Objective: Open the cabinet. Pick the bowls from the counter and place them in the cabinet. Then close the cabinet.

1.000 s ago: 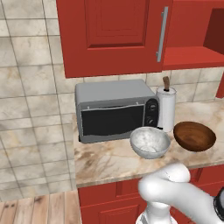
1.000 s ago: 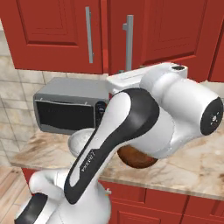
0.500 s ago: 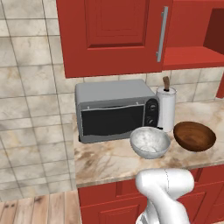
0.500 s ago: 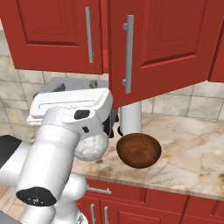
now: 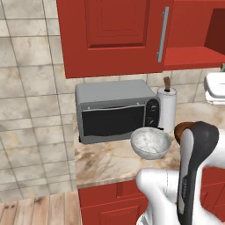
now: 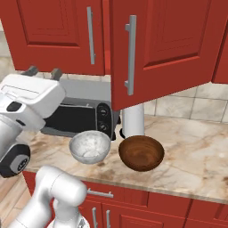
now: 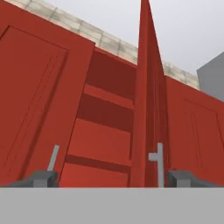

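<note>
The cabinet's (image 6: 58,31) left door is closed. Its right door (image 6: 164,44) is swung out toward me, with the grey bar handle (image 6: 130,55) facing front, and the red inner shelf (image 5: 193,57) is exposed. On the counter (image 6: 196,160) the speckled marble bowl (image 6: 90,147) sits left of the brown wooden bowl (image 6: 141,152), both upright and empty. My gripper (image 6: 43,71) points upward at the left, open and holding nothing, below the closed door and well away from both bowls. In the hand view the gripper (image 7: 113,180) looks up into the cabinet interior (image 7: 105,127) past the open door's edge (image 7: 146,109).
A grey microwave (image 5: 116,110) stands at the back of the counter, with a paper towel roll (image 5: 168,107) to its right, just behind the bowls. Red base cabinets (image 6: 147,209) run under the counter. My white arm (image 5: 193,176) hides most of the wooden bowl in the left base view.
My jaws have spread wide. The arm has swung away from the open door's handle, moving down and left in the right base view. The bowls have not moved.
</note>
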### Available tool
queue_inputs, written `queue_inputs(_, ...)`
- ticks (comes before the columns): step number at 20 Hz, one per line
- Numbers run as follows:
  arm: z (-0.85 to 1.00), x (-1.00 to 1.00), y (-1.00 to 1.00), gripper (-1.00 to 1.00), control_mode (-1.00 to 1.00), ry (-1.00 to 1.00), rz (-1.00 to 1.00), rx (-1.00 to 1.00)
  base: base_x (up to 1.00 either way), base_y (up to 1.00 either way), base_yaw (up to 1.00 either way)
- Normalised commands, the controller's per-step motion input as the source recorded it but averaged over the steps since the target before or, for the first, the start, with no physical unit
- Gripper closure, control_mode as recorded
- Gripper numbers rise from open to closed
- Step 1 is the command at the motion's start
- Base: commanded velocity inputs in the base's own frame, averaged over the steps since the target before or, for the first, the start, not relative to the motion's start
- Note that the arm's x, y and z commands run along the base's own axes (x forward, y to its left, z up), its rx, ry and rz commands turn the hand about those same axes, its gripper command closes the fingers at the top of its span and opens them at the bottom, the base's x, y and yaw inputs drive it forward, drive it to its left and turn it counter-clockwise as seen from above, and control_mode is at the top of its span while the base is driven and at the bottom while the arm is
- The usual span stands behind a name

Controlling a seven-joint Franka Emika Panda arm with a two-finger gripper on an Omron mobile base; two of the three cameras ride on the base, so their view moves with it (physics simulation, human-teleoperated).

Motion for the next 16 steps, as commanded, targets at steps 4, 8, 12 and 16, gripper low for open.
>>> queue_inputs(4, -0.36, 0.36, 0.36, -1.00, -1.00, -0.04, -0.28, 0.08, 0.00, 0.00, 0.00)
queue_inputs(8, -0.55, 0.75, 0.02, -1.00, -1.00, -0.01, -0.03, 0.06, 0.00, 0.00, 0.00)
queue_inputs(12, -0.62, 0.54, 0.00, -1.00, -1.00, -0.15, 0.00, 0.07, 0.00, 0.00, 0.00)
queue_inputs(16, -0.50, 0.47, -0.11, -1.00, -1.00, -0.15, 0.00, 0.08, 0.00, 0.00, 0.00)
